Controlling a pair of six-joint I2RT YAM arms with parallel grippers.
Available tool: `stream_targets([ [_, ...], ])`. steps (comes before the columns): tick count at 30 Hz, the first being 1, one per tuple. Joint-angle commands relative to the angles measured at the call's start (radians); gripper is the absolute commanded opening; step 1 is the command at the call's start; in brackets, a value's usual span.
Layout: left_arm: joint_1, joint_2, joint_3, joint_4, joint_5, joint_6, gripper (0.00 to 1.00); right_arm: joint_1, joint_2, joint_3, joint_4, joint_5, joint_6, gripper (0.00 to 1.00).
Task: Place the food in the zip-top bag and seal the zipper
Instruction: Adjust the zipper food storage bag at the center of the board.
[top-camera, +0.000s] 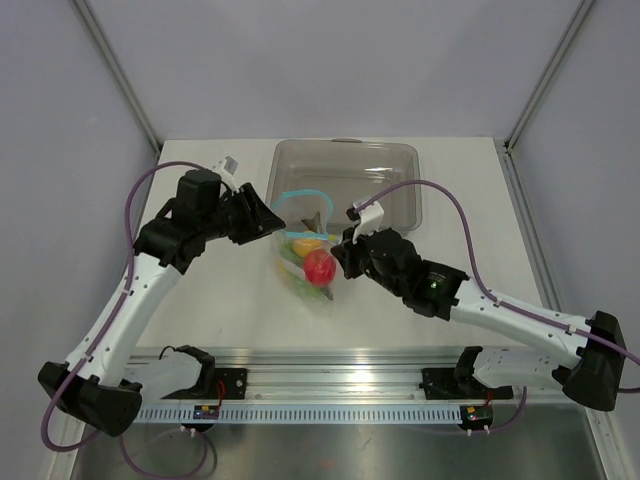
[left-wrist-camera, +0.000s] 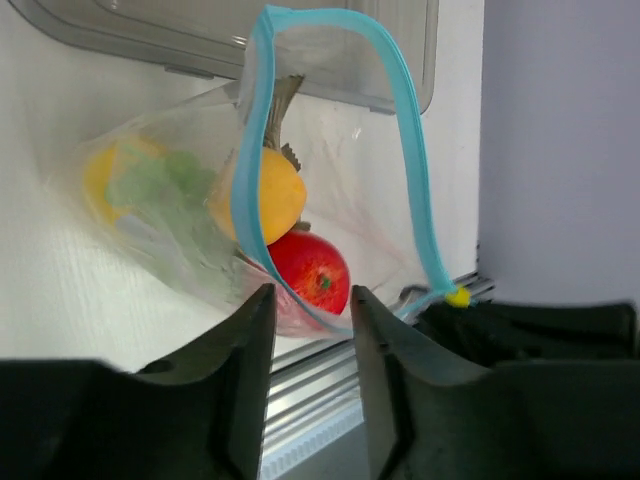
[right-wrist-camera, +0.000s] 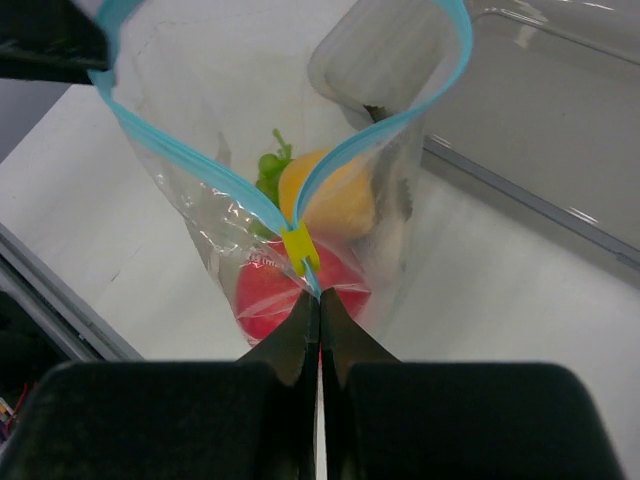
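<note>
Zip-top bag (right-wrist-camera: 200, 235), food (left-wrist-camera: 312, 272) loaded: right gripper's (right-wrist-camera: 318, 298) jaws pinch the zipper (right-wrist-camera: 190, 152) end to anchor it, while left gripper's (left-wrist-camera: 310, 292) jaws stand spread astride the open mouth's edge.

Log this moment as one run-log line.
food: in zip-top bag | zipper: unsealed, open loop | left gripper: open by zipper | right gripper: shut on zipper end

the right gripper (right-wrist-camera: 319, 300) has its 2 black fingers pinched on the thin teal-blue zipper strip (right-wrist-camera: 190, 165) just below a small yellow slider (right-wrist-camera: 298, 247); the clear crinkly bag (right-wrist-camera: 200, 235) gapes, holding a red round fruit (right-wrist-camera: 268, 298) and an orange round fruit (right-wrist-camera: 338, 200).
</note>
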Motion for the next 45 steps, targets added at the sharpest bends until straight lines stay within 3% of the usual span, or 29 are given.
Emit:
stream_targets([
  [1,-0.008,-0.089,-0.025,0.084,0.04,0.116,0.5,-0.097,-0.02,0.014,0.003,-0.174,-0.067,0.0],
  [3,-0.008,-0.127,-0.005,0.083,0.011,0.173,0.71,-0.132,-0.015,0.023,-0.014,-0.253,-0.107,0.0],
  [6,-0.008,-0.129,0.044,0.039,-0.014,0.325,0.79,-0.163,0.002,0.058,-0.069,-0.314,-0.159,0.0],
  [9,-0.008,-0.118,0.087,0.046,0.041,0.416,0.78,-0.192,0.0,0.092,-0.106,-0.408,-0.214,0.0],
  [13,-0.011,-0.144,0.041,0.231,0.122,0.491,0.67,-0.252,-0.003,0.124,-0.152,-0.48,-0.28,0.0],
  [17,-0.014,-0.143,-0.015,0.376,0.204,0.588,0.66,-0.26,-0.069,0.043,-0.041,-0.483,-0.39,0.0],
  [20,-0.052,-0.106,0.007,0.351,0.26,0.69,0.67,-0.272,-0.121,-0.023,0.029,-0.482,-0.389,0.0],
  [24,-0.142,-0.063,0.021,0.281,0.19,0.813,0.69,-0.29,-0.13,-0.026,0.006,-0.511,-0.391,0.0],
  [25,-0.161,-0.055,0.018,0.276,0.093,0.812,0.69,-0.292,-0.127,-0.023,-0.006,-0.517,-0.391,0.0],
  [29,-0.161,-0.025,-0.011,0.304,-0.216,0.729,0.65,-0.293,-0.1,-0.012,-0.013,-0.525,-0.381,0.0],
  [35,-0.161,0.011,-0.005,0.278,-0.368,0.637,0.65,-0.293,-0.077,-0.012,0.004,-0.522,-0.368,0.0],
  [39,-0.161,0.04,-0.005,0.275,-0.362,0.634,0.65,-0.293,-0.07,-0.009,0.003,-0.535,-0.369,0.0],
  [45,-0.161,0.055,-0.048,0.434,-0.145,0.802,0.66,-0.293,-0.057,-0.003,-0.008,-0.577,-0.363,0.0],
])
